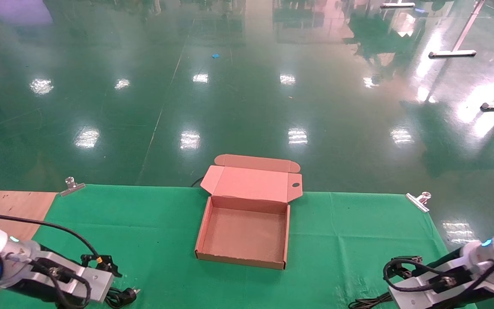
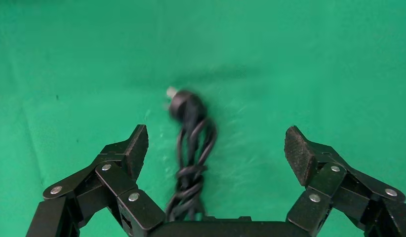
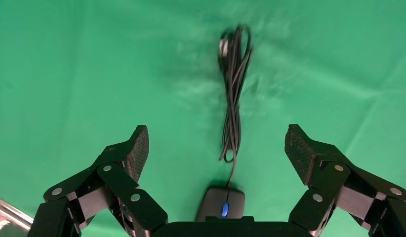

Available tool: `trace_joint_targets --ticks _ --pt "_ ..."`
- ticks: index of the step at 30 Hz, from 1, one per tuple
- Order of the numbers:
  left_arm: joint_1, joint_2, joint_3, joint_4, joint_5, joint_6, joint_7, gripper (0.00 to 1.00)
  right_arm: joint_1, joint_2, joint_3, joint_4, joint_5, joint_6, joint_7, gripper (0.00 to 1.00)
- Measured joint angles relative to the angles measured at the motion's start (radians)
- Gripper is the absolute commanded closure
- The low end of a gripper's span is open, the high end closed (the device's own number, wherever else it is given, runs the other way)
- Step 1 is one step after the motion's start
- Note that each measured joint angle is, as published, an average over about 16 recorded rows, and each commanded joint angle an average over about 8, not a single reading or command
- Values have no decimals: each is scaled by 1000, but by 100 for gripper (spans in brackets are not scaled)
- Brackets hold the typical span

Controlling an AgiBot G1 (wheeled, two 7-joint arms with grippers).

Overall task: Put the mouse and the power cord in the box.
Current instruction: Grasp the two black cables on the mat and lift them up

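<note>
The power cord (image 2: 191, 148) lay between the spread fingers (image 2: 134, 148) of the left gripper (image 2: 218, 148), its long axis running straight away from the palm, the round plug (image 2: 181, 101) at the far end. In the head view that left gripper (image 1: 101, 264) sat at the lower left of the frame, above the green cloth, with the cord's plug (image 1: 129, 294) showing just beside it near the bottom edge.

The mouse (image 3: 222, 203) lay close under the palm of the right gripper (image 3: 217, 148), midway between its wide-apart fingers (image 3: 300, 148); its thin bundled cable (image 3: 233, 84) stretched away toward the top of that picture, in line with the cord-like axis of the grasp. The head view placed the right gripper (image 1: 395, 264) at the lower right, with a bit of the cable (image 1: 367, 302) trailing at the bottom edge.

The cardboard box (image 1: 204, 234) stood open in the middle of the counter (image 1: 350, 231), lid flap (image 1: 251, 182) folded back toward the far edge, its floor bare. It lay well apart from both grippers, roughly midway between them, with open cloth on either side. Each arm looked equally placed for its own thing; closing across each bundle's long axis seemed the natural grasp, and the box's low near walls would probably call for a lift before moving inward.
</note>
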Motion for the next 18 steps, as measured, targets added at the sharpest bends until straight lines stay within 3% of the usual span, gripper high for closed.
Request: trace_joint_targets --ticks 10,18 --pt "-13 75 13 208 39 -157 108 0 10 -137 -11 -320 -27 145 -188 0" --pt "-20 104 12 298 41 -224 154 0 24 -214 4 -506 -7 237 -294 0"
